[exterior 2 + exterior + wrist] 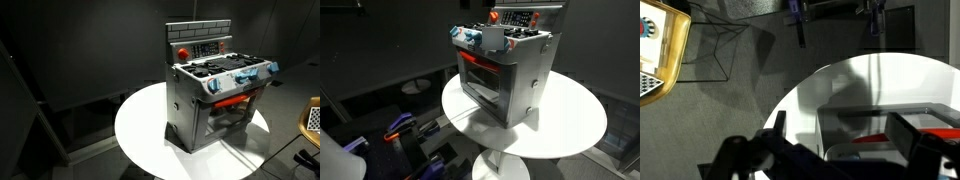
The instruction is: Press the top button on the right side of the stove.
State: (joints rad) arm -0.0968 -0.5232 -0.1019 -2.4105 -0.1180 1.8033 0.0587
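Observation:
The stove (505, 75) is a small silver-grey toy oven with a grey-framed door, a red-orange handle and blue-and-white knobs. It stands on a round white table (570, 125) and shows in both exterior views (215, 95). Its light grey raised back panel (200, 45) carries a red button (183, 52) and small buttons. In the wrist view my gripper (845, 130) is open and empty, with its dark fingers either side of the stove (875, 125) below it. The gripper does not clearly show in either exterior view.
The table base (500, 165) stands on a dark floor. Blue and orange clutter (405, 130) and a white disc (415, 87) lie on the floor beside it. A yellow-rimmed object (660, 50) and thin stand legs (725, 55) are off the table. Dark walls lie behind.

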